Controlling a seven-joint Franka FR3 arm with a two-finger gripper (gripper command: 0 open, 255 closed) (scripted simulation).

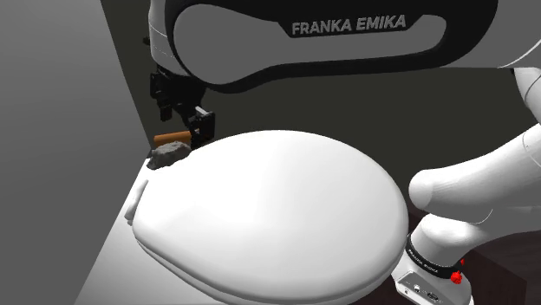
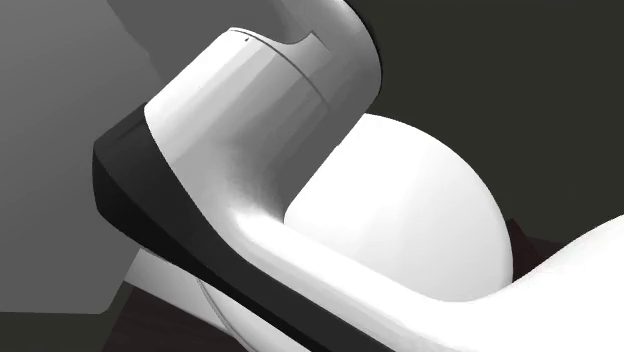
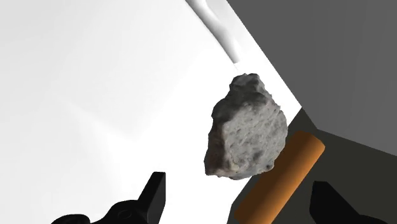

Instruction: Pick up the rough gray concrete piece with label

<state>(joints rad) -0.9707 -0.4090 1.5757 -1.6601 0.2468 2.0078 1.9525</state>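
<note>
The rough gray concrete piece (image 1: 169, 155) lies on the white ledge behind the toilet lid (image 1: 277, 208), at its far left corner in the shoulder view. My black gripper (image 1: 198, 123) hangs just above and to the right of it there. In the wrist view the gray lump (image 3: 247, 127) sits ahead of the open gripper (image 3: 238, 181), nearer the right finger, with neither finger touching it. No label is visible on it.
An orange-brown cylinder (image 3: 280, 179) lies right beside the lump, on the wall side (image 1: 171, 137). A dark gray wall (image 1: 121, 78) stands close behind. The domed toilet lid (image 2: 420, 210) is partly hidden by my white arm (image 2: 250, 130).
</note>
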